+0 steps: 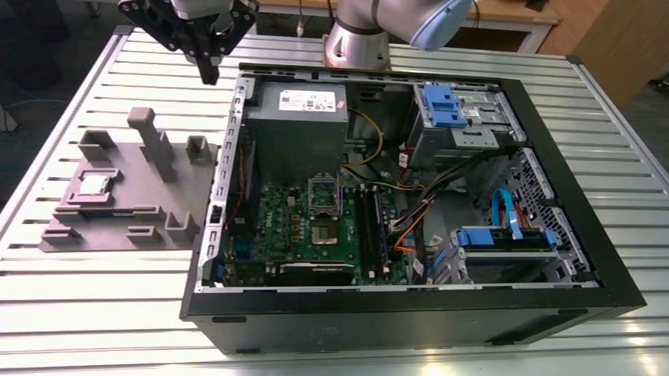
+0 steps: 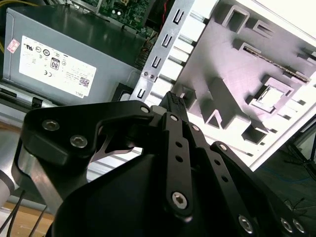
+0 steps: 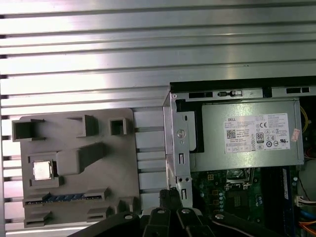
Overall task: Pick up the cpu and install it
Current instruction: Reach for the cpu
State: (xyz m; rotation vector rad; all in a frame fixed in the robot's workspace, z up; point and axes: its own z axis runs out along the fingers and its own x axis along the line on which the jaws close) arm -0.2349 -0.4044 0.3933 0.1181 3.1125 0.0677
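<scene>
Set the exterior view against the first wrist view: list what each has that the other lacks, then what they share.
Exterior view, not the first wrist view: the blue plastic drive cages and the robot arm's silver base. First wrist view, not the exterior: a blue strip lying in a tray slot. Shared: the small silver-topped square cpu sitting in the purple-grey plastic tray, and the grey metal power supply box.

Small silver square cpu [image 1: 94, 185], flat in grey tray [image 1: 131, 202] recess
</scene>
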